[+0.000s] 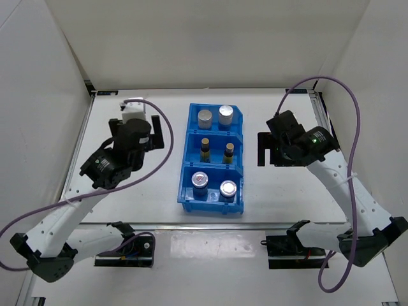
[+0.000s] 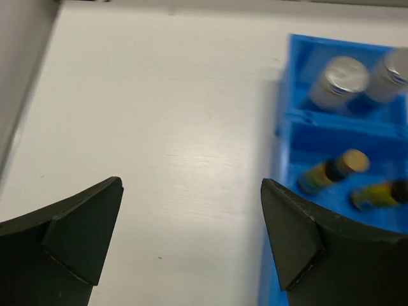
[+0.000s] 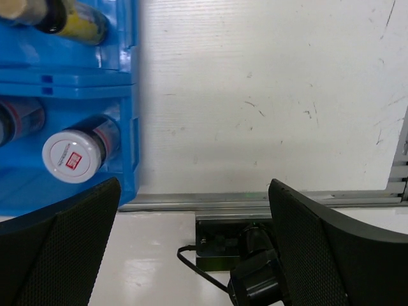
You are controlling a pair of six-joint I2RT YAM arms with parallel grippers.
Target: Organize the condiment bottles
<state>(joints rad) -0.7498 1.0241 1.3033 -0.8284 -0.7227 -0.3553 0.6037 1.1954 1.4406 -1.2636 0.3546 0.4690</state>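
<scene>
White table (image 1: 287, 191), white enclosure walls (image 1: 204, 44). I see six condiment bottles (image 1: 206, 118) paired in the blue three-compartment bin (image 1: 186, 137): silver-capped cylinders far, yellow-labelled ones middle, jars near. Left gripper (image 1: 162, 135) and right gripper (image 1: 262, 151) flank it, jaws wide and empty. The left wrist view blurs the bottles; the right wrist view crops the bin.

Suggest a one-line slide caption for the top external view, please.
Six condiment bottles sit paired in three compartments of the blue bin; left gripper and right gripper hover open, empty, beside it.

The table (image 1: 287, 191) is seen whole from above and behind. The bin (image 1: 210, 205), shared by all views, is viewed closely from either side by the wrist cameras.
</scene>
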